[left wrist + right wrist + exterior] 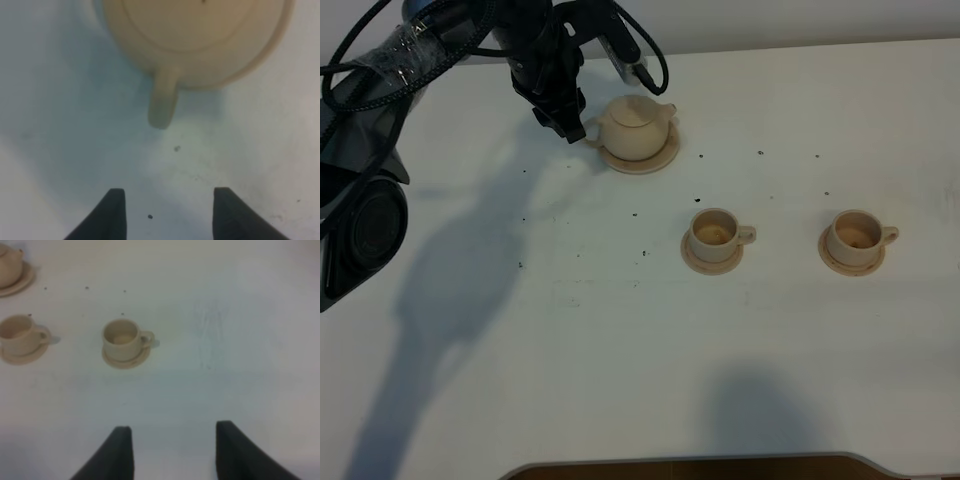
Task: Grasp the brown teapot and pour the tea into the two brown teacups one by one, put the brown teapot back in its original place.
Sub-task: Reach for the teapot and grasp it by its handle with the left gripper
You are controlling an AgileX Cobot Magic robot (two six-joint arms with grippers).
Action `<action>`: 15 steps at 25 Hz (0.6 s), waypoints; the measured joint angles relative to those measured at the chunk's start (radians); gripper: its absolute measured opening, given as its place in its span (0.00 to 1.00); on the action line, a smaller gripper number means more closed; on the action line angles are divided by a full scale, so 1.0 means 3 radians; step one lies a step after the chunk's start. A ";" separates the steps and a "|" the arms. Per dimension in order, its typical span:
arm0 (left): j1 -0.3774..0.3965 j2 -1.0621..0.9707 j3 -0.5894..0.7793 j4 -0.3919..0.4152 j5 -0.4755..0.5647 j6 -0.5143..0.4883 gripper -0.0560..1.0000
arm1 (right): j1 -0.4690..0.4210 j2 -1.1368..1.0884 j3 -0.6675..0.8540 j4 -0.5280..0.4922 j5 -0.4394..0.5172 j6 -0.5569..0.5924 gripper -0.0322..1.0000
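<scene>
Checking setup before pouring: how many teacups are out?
2. One teacup sits centrally in the high view; the second teacup sits right of it. None seems hidden.

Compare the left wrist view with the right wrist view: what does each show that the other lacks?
Left wrist only: the open left gripper, facing a stub on the pale tan round-bellied ceramic teapot, close up. Right wrist only: the open right gripper and two small tan ceramic teacups on round saucers. Both: the teapot, only its edge in the right wrist view, and the white table.
</scene>
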 joint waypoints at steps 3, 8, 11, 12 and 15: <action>0.0000 0.0007 0.0000 0.0015 0.0000 0.0061 0.43 | 0.0000 0.0000 0.0000 0.0000 0.0000 0.0000 0.42; -0.0071 0.0007 0.0000 0.0082 0.0000 -0.0179 0.43 | 0.0000 0.0000 0.0000 0.0000 0.0000 0.0000 0.42; -0.0149 0.0007 0.0000 0.0124 0.0000 -0.0280 0.43 | 0.0000 0.0000 0.0000 0.0000 0.0000 0.0000 0.42; -0.0180 0.0007 0.0000 0.0155 0.0000 -0.0329 0.43 | 0.0000 0.0000 0.0000 0.0000 0.0000 0.0000 0.42; -0.0226 0.0007 0.0000 0.0223 0.0000 -0.0393 0.42 | 0.0000 0.0000 0.0000 0.0000 0.0000 0.0000 0.42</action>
